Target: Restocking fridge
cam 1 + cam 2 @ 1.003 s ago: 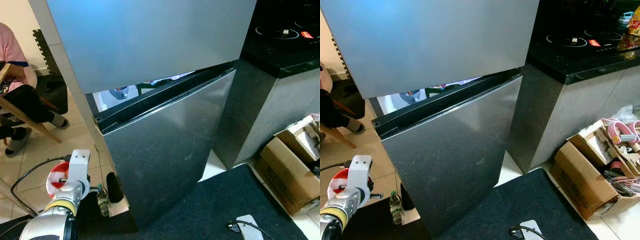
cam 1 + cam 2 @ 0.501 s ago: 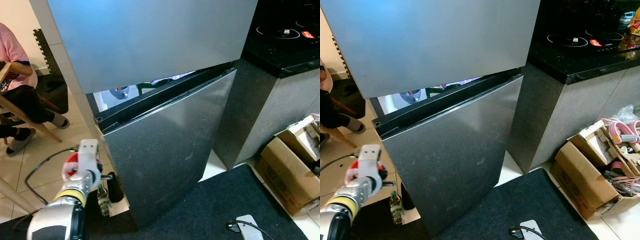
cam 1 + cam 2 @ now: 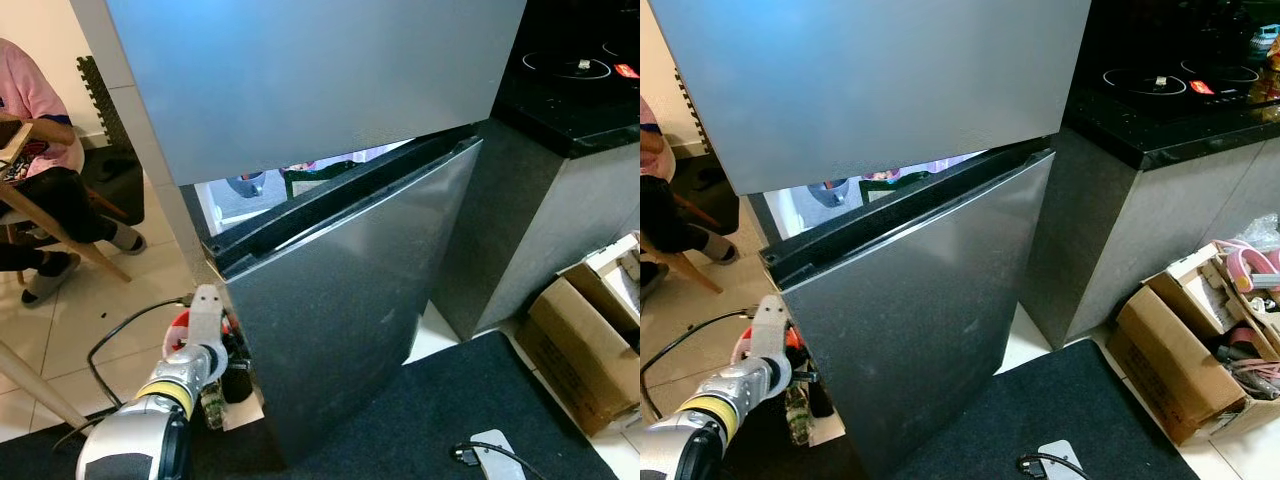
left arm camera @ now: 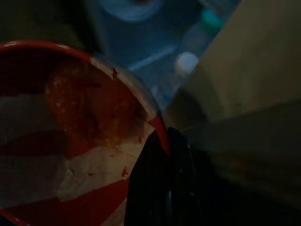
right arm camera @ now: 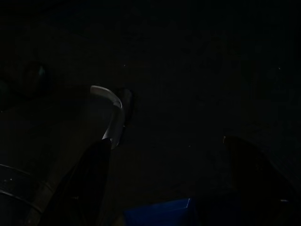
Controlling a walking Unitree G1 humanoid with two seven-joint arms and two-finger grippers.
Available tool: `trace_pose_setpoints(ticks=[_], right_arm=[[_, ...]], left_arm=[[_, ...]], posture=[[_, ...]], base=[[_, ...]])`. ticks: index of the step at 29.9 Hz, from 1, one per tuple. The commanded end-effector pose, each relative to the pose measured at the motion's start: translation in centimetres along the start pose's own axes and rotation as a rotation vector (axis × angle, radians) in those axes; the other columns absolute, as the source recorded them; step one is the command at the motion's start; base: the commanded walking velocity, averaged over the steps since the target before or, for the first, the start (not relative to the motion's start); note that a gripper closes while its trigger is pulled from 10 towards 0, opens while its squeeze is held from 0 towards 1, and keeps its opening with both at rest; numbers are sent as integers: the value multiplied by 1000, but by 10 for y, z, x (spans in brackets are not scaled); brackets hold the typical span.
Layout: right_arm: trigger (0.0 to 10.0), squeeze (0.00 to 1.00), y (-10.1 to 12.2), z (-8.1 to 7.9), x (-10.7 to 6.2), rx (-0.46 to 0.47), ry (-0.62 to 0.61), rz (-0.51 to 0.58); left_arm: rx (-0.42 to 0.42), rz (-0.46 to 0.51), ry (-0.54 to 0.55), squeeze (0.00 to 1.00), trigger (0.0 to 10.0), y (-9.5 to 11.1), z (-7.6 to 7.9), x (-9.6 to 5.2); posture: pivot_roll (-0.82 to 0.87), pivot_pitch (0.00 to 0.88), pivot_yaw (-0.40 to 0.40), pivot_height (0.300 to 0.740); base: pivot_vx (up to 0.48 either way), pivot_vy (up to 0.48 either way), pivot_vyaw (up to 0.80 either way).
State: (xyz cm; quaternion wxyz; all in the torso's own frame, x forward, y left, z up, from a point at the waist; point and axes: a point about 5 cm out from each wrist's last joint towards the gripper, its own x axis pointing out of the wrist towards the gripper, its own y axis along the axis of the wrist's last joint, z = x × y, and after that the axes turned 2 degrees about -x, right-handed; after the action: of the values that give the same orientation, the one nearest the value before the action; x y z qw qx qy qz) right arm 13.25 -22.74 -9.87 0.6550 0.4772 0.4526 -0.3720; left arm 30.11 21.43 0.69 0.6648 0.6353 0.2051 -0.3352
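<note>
The grey fridge has its upper door [image 3: 300, 80] closed and its lower door [image 3: 350, 330] ajar, with shelves showing through the gap [image 3: 290, 180]. My left gripper [image 3: 203, 340] is low at the lower door's left edge, shut on a red-and-white container [image 3: 180, 325]. In the left wrist view a black finger [image 4: 164, 188] lies on the rim of the container [image 4: 84, 122], which holds something orange under film. The right wrist view is very dark; two dark fingers [image 5: 94, 179] stand wide apart.
A person [image 3: 30, 150] sits on a wooden chair at the left. A small bottle [image 3: 212, 410] is on the floor by the door. A black counter [image 3: 570, 110] and cardboard box [image 3: 580, 350] are at the right, with a dark mat [image 3: 450, 410] in front.
My left arm has carried the red-and-white container forward and to the right, up to the lower door's left edge. The whole view has shifted slightly.
</note>
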Motion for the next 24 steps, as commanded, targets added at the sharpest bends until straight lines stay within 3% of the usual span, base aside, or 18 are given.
trace_pose_setpoints(ticks=[1,2,9,12,14,21,24], right_arm=[[10000,0,2,1,0,-8,-3,4],[10000,0,2,1,0,-8,-3,4],[10000,0,1,1,0,-26,-1,0],[10000,0,1,1,0,-33,1,-1],[10000,0,0,0,0,-50,4,-5],[10000,0,0,0,0,-52,4,-4],[10000,0,0,0,0,-50,4,-3]], left_arm=[[41,15,-46,0,10000,7,15,5],[41,15,-46,0,10000,7,15,5],[70,-85,-191,0,10000,-30,53,14],[76,-102,-219,0,10000,-36,58,14],[60,-170,-268,0,10000,-62,67,13],[3,-225,-245,0,10000,-88,62,7],[-25,-254,-188,0,10000,-104,50,1]], posture=[[-45,0,5,740],[-45,0,5,740],[-43,0,17,740],[-44,0,19,740],[-43,0,22,740],[-40,0,21,740],[-34,0,20,740]], base=[[0,0,0],[0,0,0],[0,0,0],[0,0,0],[0,0,0],[0,0,0],[0,0,0]])
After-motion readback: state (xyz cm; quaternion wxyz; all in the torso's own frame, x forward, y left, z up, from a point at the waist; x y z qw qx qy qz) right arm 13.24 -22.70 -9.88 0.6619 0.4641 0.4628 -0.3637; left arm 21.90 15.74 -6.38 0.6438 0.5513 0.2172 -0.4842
